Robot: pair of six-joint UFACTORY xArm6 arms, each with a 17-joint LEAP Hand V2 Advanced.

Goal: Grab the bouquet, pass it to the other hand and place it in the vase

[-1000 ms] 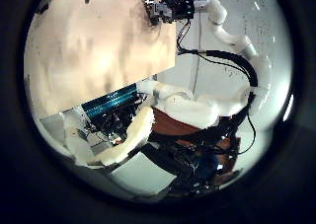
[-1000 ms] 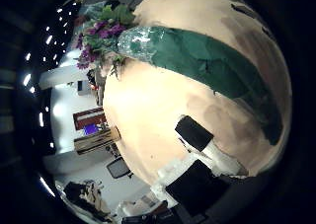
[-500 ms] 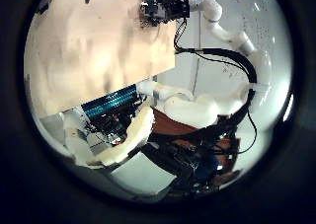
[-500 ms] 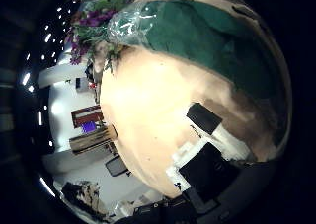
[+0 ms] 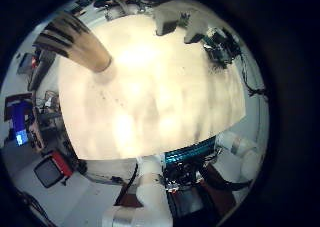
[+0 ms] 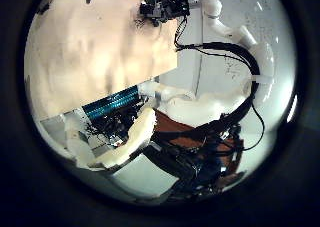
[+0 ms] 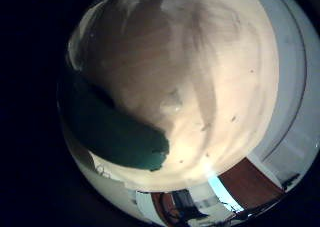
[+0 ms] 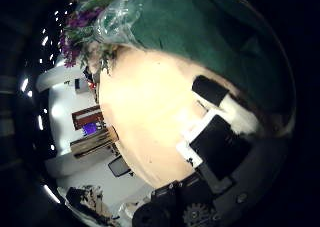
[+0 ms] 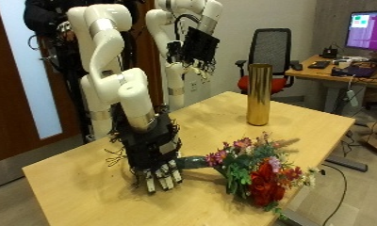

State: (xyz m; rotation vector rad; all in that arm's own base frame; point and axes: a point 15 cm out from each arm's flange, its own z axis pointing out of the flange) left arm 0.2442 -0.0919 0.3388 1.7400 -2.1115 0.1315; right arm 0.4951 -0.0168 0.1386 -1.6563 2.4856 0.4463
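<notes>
In the outside view the bouquet point(image 9: 257, 174) lies on the table point(image 9: 89, 179), with red and purple flowers and a green wrapped stem point(image 9: 201, 160). My right hand point(image 9: 157, 155) is low over the stem end, fingers point(image 9: 164, 176) straight and pointing down, not closed on it. The right thumb side palm view is largely filled by the green wrap point(image 8: 190, 37), with the flowers point(image 8: 85, 32) beyond. The wrap also shows in the right little finger side palm view point(image 7: 110, 127). The tall golden vase point(image 9: 257, 94) stands at the table's far side. My left hand point(image 9: 195, 47) hangs open, high above the table.
A black office chair point(image 9: 274, 52) and a desk with a monitor point(image 9: 368, 33) stand behind the table. The left thumb side palm view shows the other hand point(image 6: 163, 5) at the table's edge.
The green wrap has grown much larger in the right thumb side palm view, so my right hand has come down closer to the bouquet. The bouquet has not moved.
</notes>
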